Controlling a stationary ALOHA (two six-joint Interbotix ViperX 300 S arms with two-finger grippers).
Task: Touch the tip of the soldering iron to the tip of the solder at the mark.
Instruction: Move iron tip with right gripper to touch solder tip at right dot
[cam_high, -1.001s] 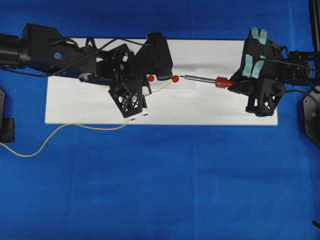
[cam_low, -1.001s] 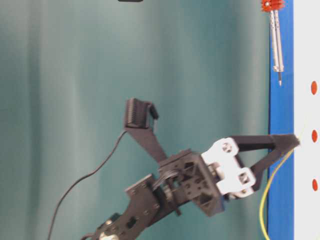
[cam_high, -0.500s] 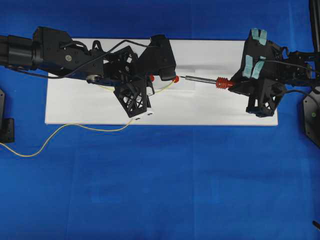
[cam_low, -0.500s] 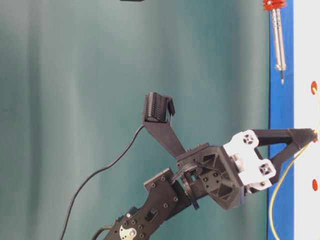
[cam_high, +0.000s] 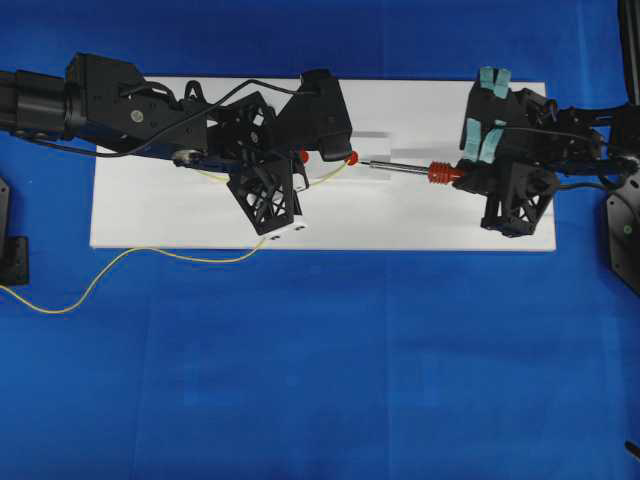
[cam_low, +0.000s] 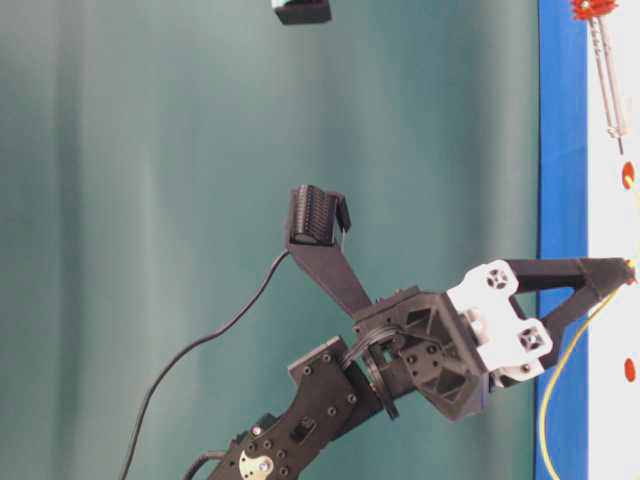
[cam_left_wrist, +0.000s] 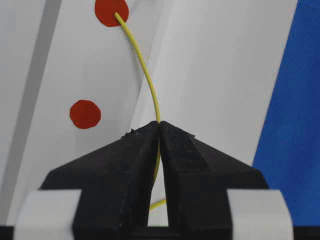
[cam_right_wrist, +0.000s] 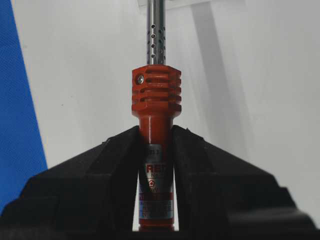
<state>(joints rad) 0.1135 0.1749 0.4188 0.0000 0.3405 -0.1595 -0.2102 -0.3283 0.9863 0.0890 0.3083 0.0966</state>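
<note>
My left gripper (cam_left_wrist: 159, 125) is shut on the thin yellow solder (cam_left_wrist: 147, 75). The solder curves up from the fingers and its tip lies on a red round mark (cam_left_wrist: 111, 11). Overhead, that mark (cam_high: 351, 158) sits just right of the left gripper (cam_high: 303, 186). My right gripper (cam_right_wrist: 156, 132) is shut on the red-orange ribbed handle of the soldering iron (cam_right_wrist: 156, 95). The iron's silver shaft (cam_high: 395, 168) lies level and points left, with its dark tip right beside the mark. From table level the iron (cam_low: 607, 70) ends just short of the mark (cam_low: 628, 177); whether it touches I cannot tell.
A white board (cam_high: 200, 215) lies on blue cloth (cam_high: 320, 360). A second red mark (cam_high: 303, 156) sits left of the first, partly under the left arm. The loose solder (cam_high: 100, 275) trails off the board's front edge to the left.
The left gripper first carried the solder tip right onto the mark, then held still. The right gripper has now moved down with the iron, bringing its tip closer to the mark.
</note>
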